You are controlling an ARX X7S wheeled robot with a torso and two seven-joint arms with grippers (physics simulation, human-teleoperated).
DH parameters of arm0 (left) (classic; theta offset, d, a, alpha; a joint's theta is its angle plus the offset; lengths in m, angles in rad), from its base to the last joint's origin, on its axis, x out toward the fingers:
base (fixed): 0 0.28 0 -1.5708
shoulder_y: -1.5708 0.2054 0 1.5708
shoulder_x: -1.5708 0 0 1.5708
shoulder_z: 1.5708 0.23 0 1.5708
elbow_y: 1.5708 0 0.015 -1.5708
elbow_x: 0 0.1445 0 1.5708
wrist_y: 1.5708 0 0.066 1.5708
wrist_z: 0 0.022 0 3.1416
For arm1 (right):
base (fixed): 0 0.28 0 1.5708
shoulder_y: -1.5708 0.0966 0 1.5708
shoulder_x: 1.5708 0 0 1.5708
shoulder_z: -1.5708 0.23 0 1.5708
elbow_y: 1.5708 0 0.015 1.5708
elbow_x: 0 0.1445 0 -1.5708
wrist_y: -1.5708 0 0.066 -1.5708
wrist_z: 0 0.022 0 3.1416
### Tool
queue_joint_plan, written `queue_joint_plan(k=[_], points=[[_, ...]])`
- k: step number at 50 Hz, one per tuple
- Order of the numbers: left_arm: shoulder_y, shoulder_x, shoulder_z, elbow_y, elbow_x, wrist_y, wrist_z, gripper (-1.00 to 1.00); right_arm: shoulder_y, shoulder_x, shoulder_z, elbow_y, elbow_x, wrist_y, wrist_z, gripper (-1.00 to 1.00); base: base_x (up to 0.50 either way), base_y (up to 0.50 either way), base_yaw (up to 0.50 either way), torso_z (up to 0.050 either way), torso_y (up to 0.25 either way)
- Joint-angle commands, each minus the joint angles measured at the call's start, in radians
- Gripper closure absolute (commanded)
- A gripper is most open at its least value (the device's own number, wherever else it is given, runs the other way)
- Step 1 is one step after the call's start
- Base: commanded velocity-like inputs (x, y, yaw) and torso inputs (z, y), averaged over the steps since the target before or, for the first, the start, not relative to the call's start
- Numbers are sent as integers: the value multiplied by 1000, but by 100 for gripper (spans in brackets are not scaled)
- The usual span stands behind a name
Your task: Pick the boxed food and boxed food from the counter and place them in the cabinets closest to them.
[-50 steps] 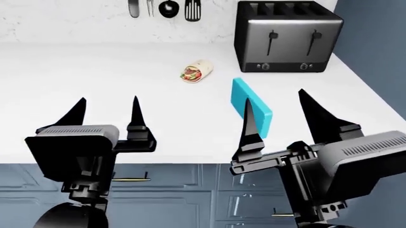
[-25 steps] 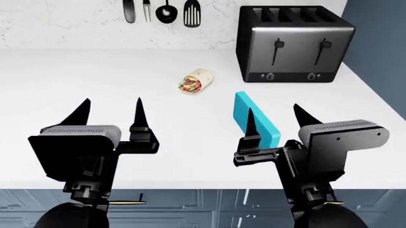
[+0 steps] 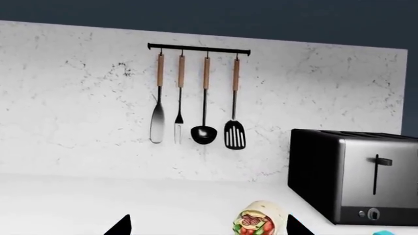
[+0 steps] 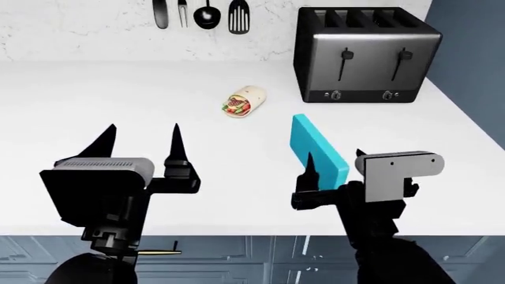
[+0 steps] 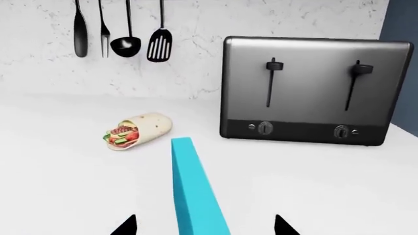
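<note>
The thin cyan boxed food (image 4: pixel 318 147) stands on its long edge on the white counter (image 4: pixel 94 89), in front of the toaster. My right gripper (image 4: pixel 335 156) is open, with one finger on each side of the box's near end and a gap on both sides. In the right wrist view the box (image 5: pixel 195 188) runs between the open fingertips of that gripper (image 5: pixel 204 227). My left gripper (image 4: pixel 142 135) is open and empty above the counter's front left; in its wrist view (image 3: pixel 207 229) only the fingertips show. The blue-and-red box is out of view.
A cut tortilla wrap (image 4: pixel 241 101) lies on the counter left of a black-and-steel toaster (image 4: pixel 365 56) at the back right. Utensils (image 4: pixel 207 13) hang on the marble wall. Blue cabinet fronts (image 4: pixel 236 260) sit below the counter's edge. A dark wall (image 4: pixel 473 53) bounds the right.
My right gripper has rolled at the wrist and closed in on the cyan box's near end. The head view shifted a little, showing more counter. The left gripper barely moved.
</note>
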Motion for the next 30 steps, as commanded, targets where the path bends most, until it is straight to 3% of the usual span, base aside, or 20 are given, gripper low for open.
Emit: queue_joint_plan(k=[1, 21, 22, 30], points=[[1, -8, 9, 0, -6, 2, -8, -100, 8, 0, -4, 79, 10, -11, -8, -100, 0, 0, 0, 0, 0], [0, -20, 14, 1, -19, 5, -22, -100, 13, 4, -7, 148, 17, -8, 5, -100, 0, 0, 0, 0, 0], [1, -21, 15, 1, -19, 6, -22, -100, 12, 6, -10, 142, 16, -6, 6, 100, 0, 0, 0, 0, 0], [1, -26, 22, -2, -20, 10, -27, -100, 8, 14, -5, 38, 36, 50, 27, 100, 0, 0, 0, 0, 0]])
